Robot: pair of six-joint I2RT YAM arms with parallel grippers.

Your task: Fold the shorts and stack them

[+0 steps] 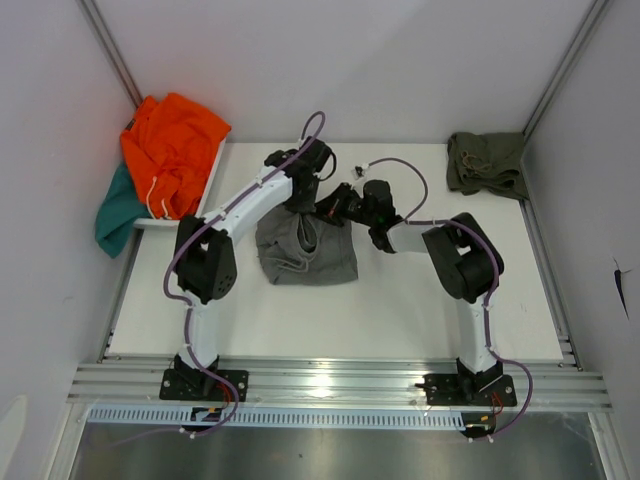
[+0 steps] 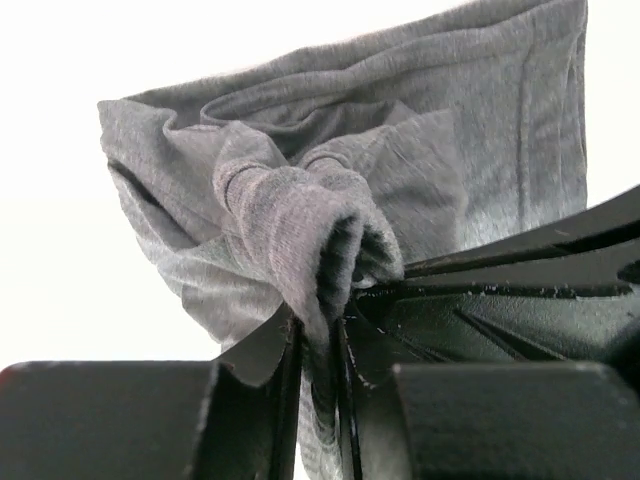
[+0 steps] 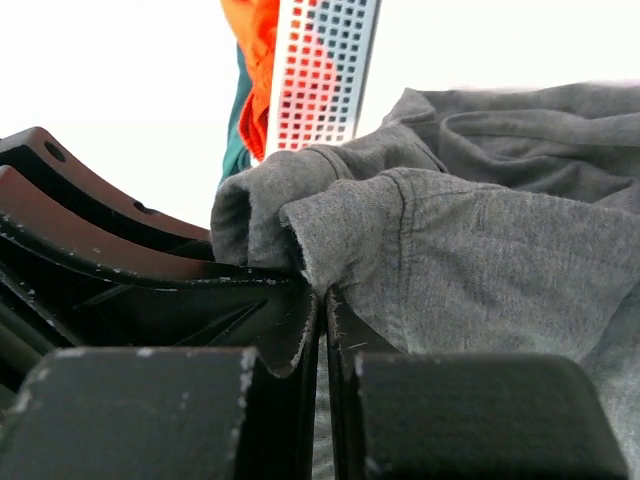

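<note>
The grey shorts (image 1: 305,250), soft crumpled jersey cloth, lie bunched in a heap on the flat white table (image 1: 400,310), in front of the two arm bases. Both grippers meet at the heap's far edge. The black two-finger left gripper (image 2: 320,330) is near the middle of that edge, its fingers drawn close with a thick rolled fold of the grey shorts pinched between them. Just to the right along the same edge, the black right gripper (image 3: 320,300) has its fingers pressed almost together, nipping a thin hem of the same cloth at the tips. Farther back and well right of the grey shorts, crumpled olive green cloth shorts (image 1: 487,163) sit at the table's corner. Far left of the grey shorts, a bright orange garment (image 1: 172,150) lies over a teal garment (image 1: 118,215).
</note>
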